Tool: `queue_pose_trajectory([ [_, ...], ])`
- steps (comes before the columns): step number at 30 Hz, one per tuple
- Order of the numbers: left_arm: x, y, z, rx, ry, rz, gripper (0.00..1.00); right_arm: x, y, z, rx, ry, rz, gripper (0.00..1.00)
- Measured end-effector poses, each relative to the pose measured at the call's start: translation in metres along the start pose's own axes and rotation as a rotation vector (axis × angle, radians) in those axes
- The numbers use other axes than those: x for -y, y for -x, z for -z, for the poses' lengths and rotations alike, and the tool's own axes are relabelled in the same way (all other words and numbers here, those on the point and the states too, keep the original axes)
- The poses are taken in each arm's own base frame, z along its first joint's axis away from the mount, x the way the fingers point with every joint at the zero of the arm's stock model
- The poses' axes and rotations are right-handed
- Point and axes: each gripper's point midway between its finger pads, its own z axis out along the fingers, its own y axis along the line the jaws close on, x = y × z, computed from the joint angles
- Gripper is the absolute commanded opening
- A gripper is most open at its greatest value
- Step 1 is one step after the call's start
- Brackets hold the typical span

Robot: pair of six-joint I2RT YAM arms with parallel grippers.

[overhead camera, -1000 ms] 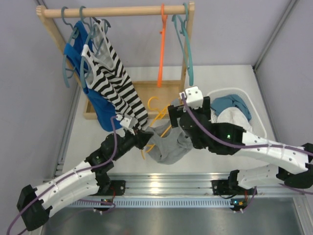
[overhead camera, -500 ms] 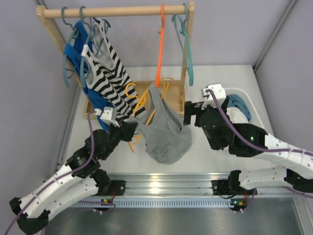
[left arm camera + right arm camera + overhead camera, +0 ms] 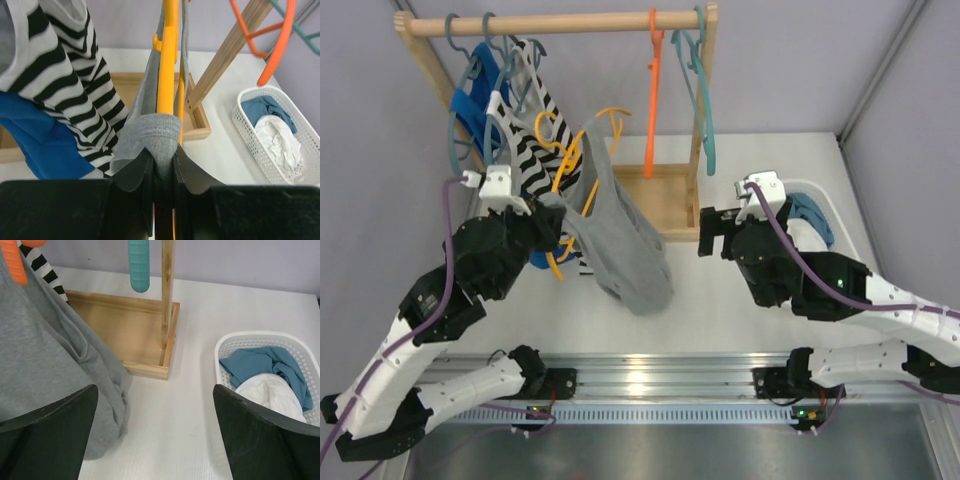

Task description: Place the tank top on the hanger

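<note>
one grip: left tool clamps soft grey tank top and thin yellow-orange plastic hanger; right tool gapes. next, likely, the wooden rail.

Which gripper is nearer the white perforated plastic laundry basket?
Right. The right gripper hangs open close beside the white plastic basket; the left gripper is far across from it, shut on the soft grey tank top and yellow-orange plastic hanger.
</note>
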Motion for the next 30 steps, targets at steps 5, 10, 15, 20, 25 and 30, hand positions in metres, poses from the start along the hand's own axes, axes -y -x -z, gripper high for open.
queue_pose_trajectory([
  [5, 0.014, 0.047, -0.002, 0.025, 0.012, -0.051, 0.0, 0.002, 0.004, 0.002, 0.005, 0.002, -0.009, 0.97],
  [10, 0.024, 0.075, -0.006, 0.037, 0.023, -0.099, 0.0, 0.002, 0.006, 0.002, 0.007, 0.003, -0.013, 0.97],
  [15, 0.029, 0.091, -0.011, 0.03, 0.043, -0.153, 0.0, 0.003, 0.006, 0.003, 0.007, 0.003, -0.014, 0.97],
  [20, 0.034, 0.108, -0.015, 0.037, 0.058, -0.186, 0.0, 0.003, 0.006, 0.003, 0.007, 0.003, -0.013, 0.97],
  [25, 0.036, 0.11, -0.022, 0.015, 0.079, -0.222, 0.0, 0.002, 0.006, 0.003, 0.006, 0.008, -0.007, 0.97],
  [30, 0.03, 0.099, -0.039, -0.035, 0.106, -0.25, 0.0, 0.001, 0.006, 0.003, 0.005, 0.014, -0.007, 0.97],
])
